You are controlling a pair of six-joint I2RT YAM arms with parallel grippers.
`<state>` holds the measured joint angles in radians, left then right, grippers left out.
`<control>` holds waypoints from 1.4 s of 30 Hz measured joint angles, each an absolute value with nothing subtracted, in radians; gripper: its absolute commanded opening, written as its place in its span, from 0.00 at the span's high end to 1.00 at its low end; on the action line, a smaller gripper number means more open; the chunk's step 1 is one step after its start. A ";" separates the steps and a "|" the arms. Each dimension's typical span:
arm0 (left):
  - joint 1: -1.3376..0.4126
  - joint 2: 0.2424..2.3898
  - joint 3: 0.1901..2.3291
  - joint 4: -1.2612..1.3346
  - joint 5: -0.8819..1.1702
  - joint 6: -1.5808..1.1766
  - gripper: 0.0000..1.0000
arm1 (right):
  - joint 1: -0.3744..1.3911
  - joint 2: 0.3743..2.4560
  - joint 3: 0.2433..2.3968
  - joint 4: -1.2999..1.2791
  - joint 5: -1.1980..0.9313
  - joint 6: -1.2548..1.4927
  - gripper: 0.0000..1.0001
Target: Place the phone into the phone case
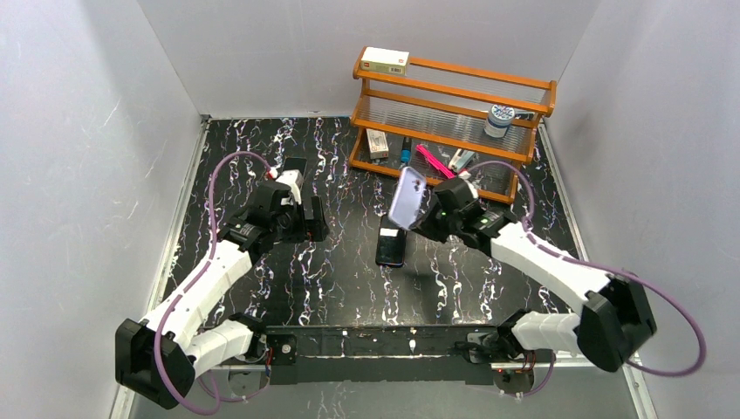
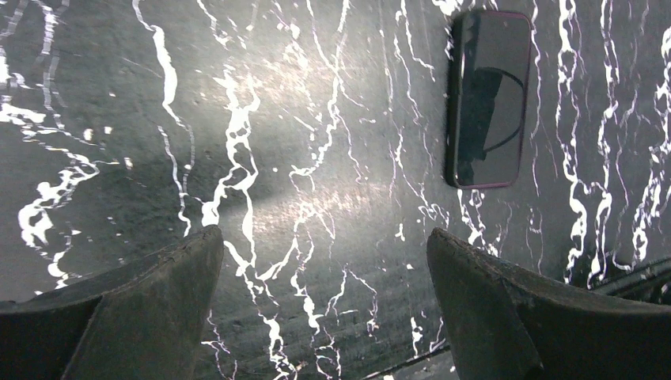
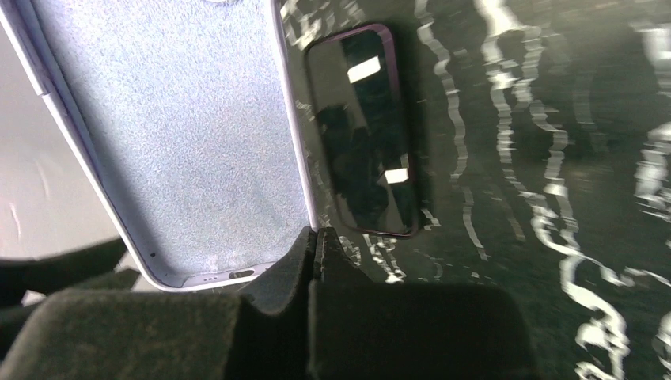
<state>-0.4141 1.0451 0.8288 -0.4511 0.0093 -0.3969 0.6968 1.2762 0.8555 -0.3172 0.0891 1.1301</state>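
Since the right end effector [image 3: 318, 241] has the phone case [image 1: 407, 197] only by a thin pinch on one long edge near its bottom corner, the main risk I see is the case pivoting or slipping out once it's pressed against anything.

Second risk: the phone [image 1: 391, 247] lies loose, screen up, on the worktop [image 1: 349, 288] with nothing bracing it. Any off-centre push would likely skate it sideways instead of seating it. The case also hangs tilted in the air above and just beside the phone, with its open side towards the wrist camera. A corner could catch first and jam if it isn't squared up.

Right jaws are fully closed on the case edge.

Left end effector [image 2: 324, 245] is spread wide, holding nothing and touching nothing. It hovers over bare worktop, well apart from the phone, so it's free to steady the phone.
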 measured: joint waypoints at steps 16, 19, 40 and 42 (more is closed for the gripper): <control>-0.400 1.078 0.905 -0.558 -0.225 -0.428 0.02 | 0.906 1.727 0.968 -0.123 -0.040 1.112 0.99; -0.400 1.087 0.905 -0.559 -0.226 -0.436 0.02 | 0.914 1.743 0.968 -0.125 -0.036 1.120 0.99; -0.332 1.332 1.029 -0.532 -0.217 -0.446 0.02 | 0.950 1.608 0.919 -0.372 0.158 1.172 0.99; -0.316 1.348 1.040 -0.532 -0.210 -0.446 0.02 | 0.951 1.608 0.918 -0.369 0.157 1.172 0.99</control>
<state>-0.3161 1.3483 1.0405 -0.5323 -0.2104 -0.4461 0.9508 1.6085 0.9180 -0.3695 0.1570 1.1721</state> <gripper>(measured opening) 0.981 0.030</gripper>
